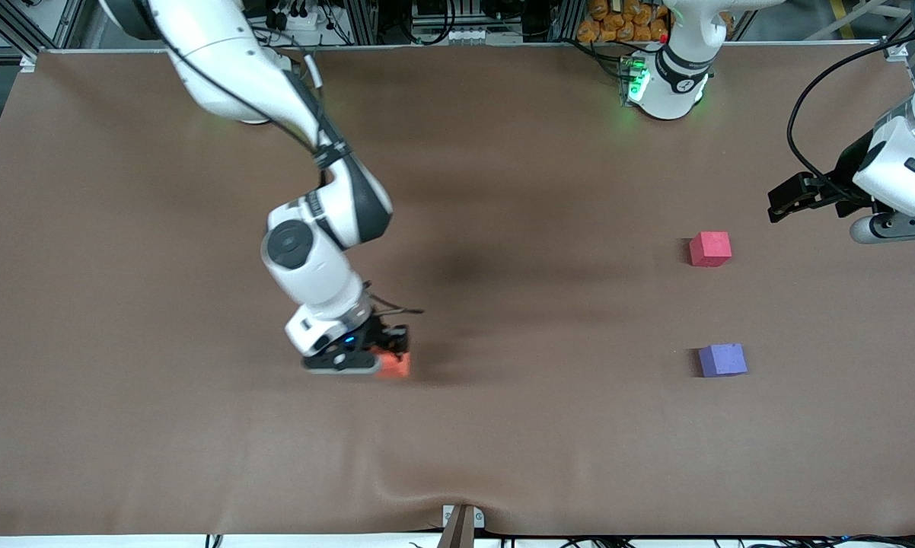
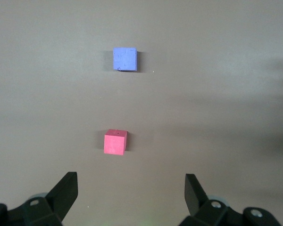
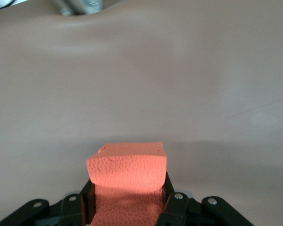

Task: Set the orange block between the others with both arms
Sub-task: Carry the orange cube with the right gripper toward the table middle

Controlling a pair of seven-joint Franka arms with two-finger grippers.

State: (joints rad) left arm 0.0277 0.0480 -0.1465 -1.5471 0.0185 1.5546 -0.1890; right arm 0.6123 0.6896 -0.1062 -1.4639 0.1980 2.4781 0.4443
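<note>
1. The right gripper (image 1: 385,358) is over the brown table (image 1: 503,190), near the middle of its length and toward the front camera. Its fingers are clamped on the orange block (image 1: 395,367), which bulges a little where they pinch it (the right wrist view shows the squeeze on the foam (image 3: 127,176) plainly).

2. The block is off the cloth; how far it is held above the surface I cannot tell.

3. The red cube (image 1: 710,249) and the purple cube (image 1: 722,360) lie toward the left arm's end of the table, well apart from the orange block. The purple one is nearer the front camera, with a bare gap of cloth between the two.

4. The left gripper (image 1: 796,196) waits in the air at its own end, near the red cube but not over it, fingers (image 2: 66,190) spread wide and holding nothing. Its wrist view looks down on both cubes.

5. Step in hand, as I judge it: the pick is made, and the carry toward the left arm's end has yet to cover any real ground.

6. Next move calls for bringing the block to a spot the left arm can reach (the task wants both arms, so a handover or set-down midway seems likely). The final drop must land in the gap without nudging either cube.
</note>
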